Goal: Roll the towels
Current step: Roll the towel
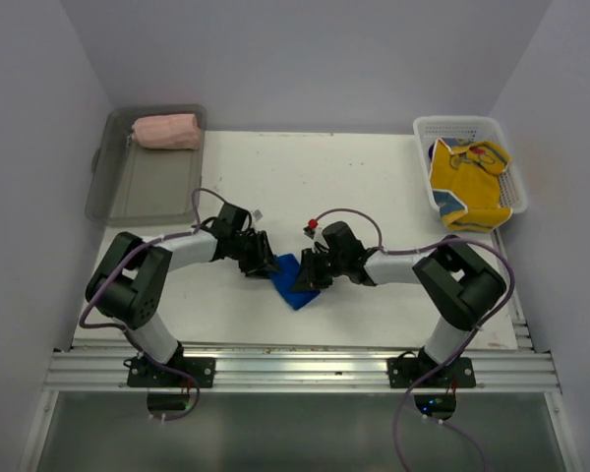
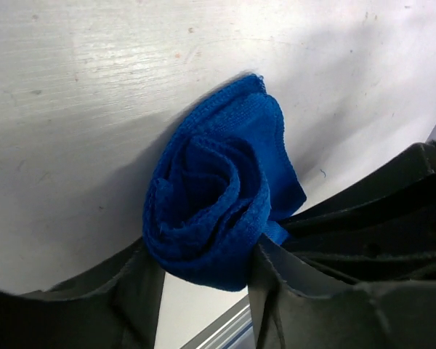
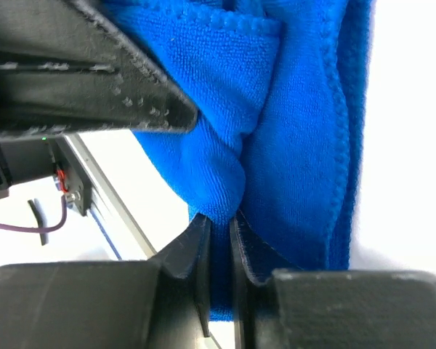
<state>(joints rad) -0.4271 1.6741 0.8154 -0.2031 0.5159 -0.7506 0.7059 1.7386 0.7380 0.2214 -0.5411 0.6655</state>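
Observation:
A blue towel (image 1: 296, 283), partly rolled, lies on the white table between my two grippers. My left gripper (image 1: 265, 265) grips the roll from the left. In the left wrist view the spiral end of the blue roll (image 2: 214, 203) sits between the two fingers of that gripper (image 2: 207, 273), touching both. My right gripper (image 1: 312, 272) meets the towel from the right. In the right wrist view its jaws (image 3: 219, 229) are pinched nearly shut on a fold of the blue towel (image 3: 298, 131). The left gripper's dark finger (image 3: 94, 80) shows there at upper left.
A grey bin (image 1: 128, 192) at the back left holds a rolled pink towel (image 1: 167, 132). A white basket (image 1: 428, 128) at the back right holds a yellow towel (image 1: 469, 182). The table's metal front rail (image 1: 295, 369) runs under the arm bases.

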